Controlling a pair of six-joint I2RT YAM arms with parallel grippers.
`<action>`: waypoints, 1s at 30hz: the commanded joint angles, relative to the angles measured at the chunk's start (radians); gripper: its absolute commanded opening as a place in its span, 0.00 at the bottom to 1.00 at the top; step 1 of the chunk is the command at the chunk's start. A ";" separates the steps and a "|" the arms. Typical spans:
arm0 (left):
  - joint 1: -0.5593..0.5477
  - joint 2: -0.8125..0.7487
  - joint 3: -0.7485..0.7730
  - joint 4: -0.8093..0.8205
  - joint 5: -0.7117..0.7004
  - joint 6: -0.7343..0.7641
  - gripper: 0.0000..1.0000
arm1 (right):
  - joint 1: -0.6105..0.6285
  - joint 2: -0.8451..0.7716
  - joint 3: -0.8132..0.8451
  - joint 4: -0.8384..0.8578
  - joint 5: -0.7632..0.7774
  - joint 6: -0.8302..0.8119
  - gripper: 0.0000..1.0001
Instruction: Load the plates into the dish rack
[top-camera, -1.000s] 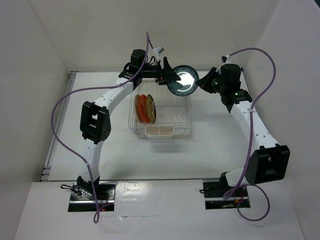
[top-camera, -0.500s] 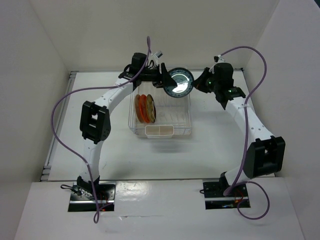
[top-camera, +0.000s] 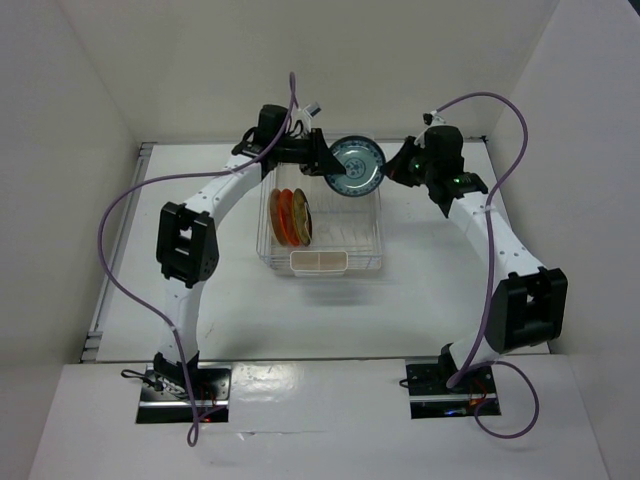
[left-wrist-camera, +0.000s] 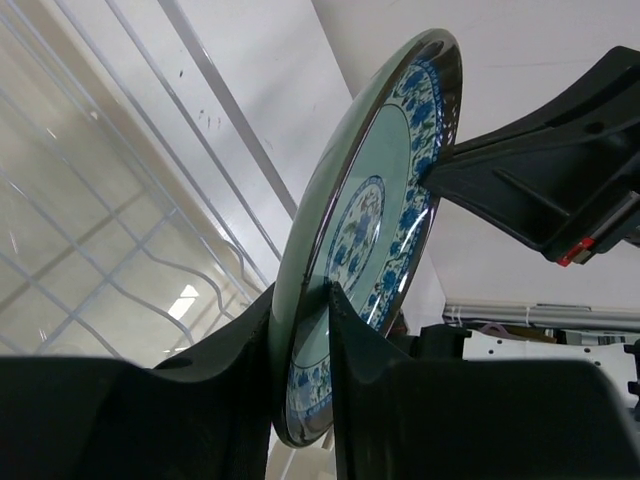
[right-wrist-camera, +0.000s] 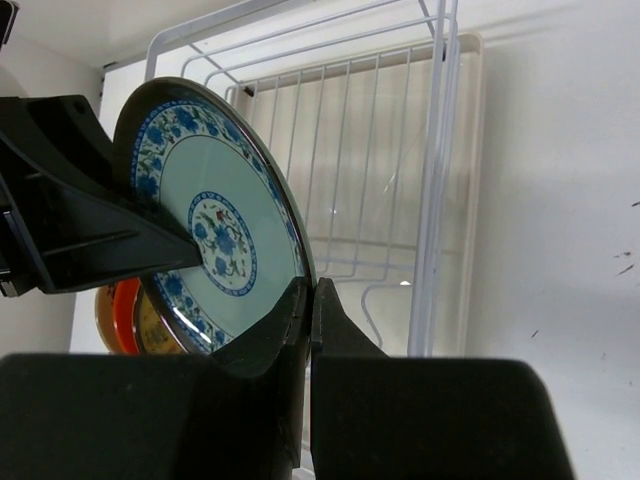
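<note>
A white plate with a blue-green pattern (top-camera: 355, 167) is held roughly flat above the far end of the dish rack (top-camera: 381, 240). My left gripper (top-camera: 330, 168) is shut on its left rim. In the left wrist view the two fingers of this gripper (left-wrist-camera: 305, 295) press on both faces of the plate (left-wrist-camera: 385, 190). My right gripper (top-camera: 388, 170) is shut on the opposite rim, and in the right wrist view its jaws (right-wrist-camera: 309, 285) pinch the plate's edge (right-wrist-camera: 215, 220). Three plates (top-camera: 290, 217), orange and yellow-brown, stand upright in the rack's left side.
A small beige holder (top-camera: 319, 262) sits at the rack's near end. The rack's white wires (right-wrist-camera: 440, 150) lie right below the held plate. White walls enclose the table on the left, far and right sides.
My left gripper has closed from wide open onto the plate's left rim. The plate and the right arm have shifted slightly left. The right gripper's hold is unchanged.
</note>
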 joint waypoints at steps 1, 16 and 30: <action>0.012 -0.057 -0.005 0.029 -0.003 0.027 0.00 | 0.013 0.007 0.053 0.046 -0.046 -0.013 0.07; 0.043 -0.261 0.087 -0.458 -0.446 0.255 0.00 | 0.013 0.028 0.117 0.013 0.046 -0.044 1.00; -0.270 -0.307 0.303 -1.023 -1.350 0.230 0.00 | -0.056 0.127 0.082 -0.060 0.180 -0.013 1.00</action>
